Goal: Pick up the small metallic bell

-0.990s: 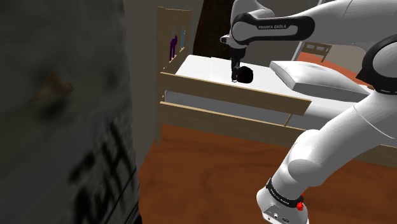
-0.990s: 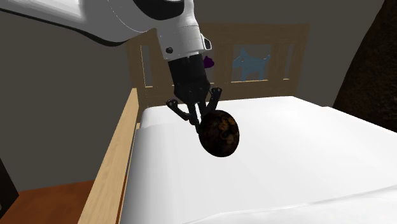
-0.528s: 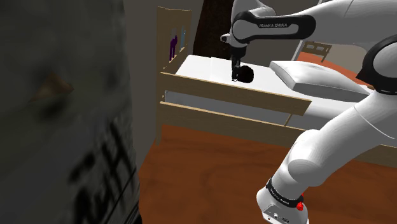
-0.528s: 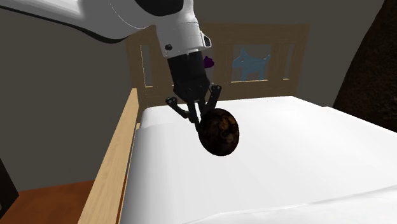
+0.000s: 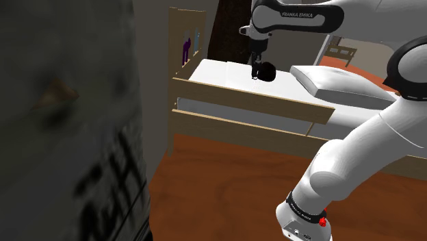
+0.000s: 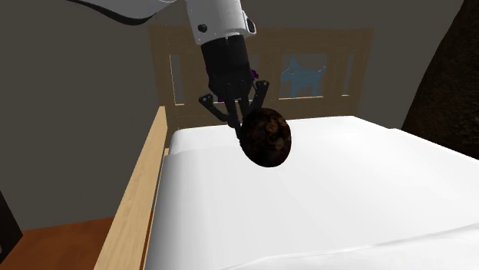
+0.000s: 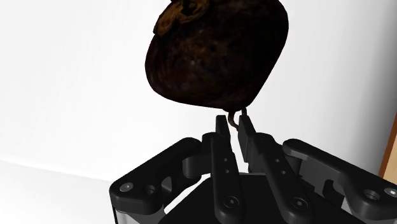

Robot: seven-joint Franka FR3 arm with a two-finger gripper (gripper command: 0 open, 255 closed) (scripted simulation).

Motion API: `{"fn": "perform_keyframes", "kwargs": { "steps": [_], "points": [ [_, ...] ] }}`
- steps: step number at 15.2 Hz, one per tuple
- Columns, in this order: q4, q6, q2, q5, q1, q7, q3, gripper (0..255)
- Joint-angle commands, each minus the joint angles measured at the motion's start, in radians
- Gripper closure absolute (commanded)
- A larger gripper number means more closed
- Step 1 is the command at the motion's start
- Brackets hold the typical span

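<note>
The dark bell [image 6: 266,136] has risen since a second ago and now hangs clear above the white mattress [image 6: 345,199], the gripper [image 6: 242,121] clenched on its top loop, so the pick looks essentially done.

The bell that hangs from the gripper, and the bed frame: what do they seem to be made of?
The bell looks like old, tarnished metal. It is dark brown, mottled with rusty patches, and dull with no bright shine, so the material stays uncertain. The bed frame looks like pale wood with a matte finish: it is an even light tan, built of flat boards and slats.
</note>
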Motion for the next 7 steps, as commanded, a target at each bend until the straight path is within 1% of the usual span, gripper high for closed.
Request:
{"fn": "perform_keyframes", "kwargs": {
  "steps": [1, 5, 7],
  "points": [
    [0.031, -0.026, 0.004, 0.002, 0.001, -0.006, 0.002, 255],
    [0.099, -0.078, 0.019, 0.006, 0.002, -0.020, 0.005, 255],
    [0.102, -0.080, 0.019, 0.006, 0.002, -0.021, 0.005, 255]
  ]
}}
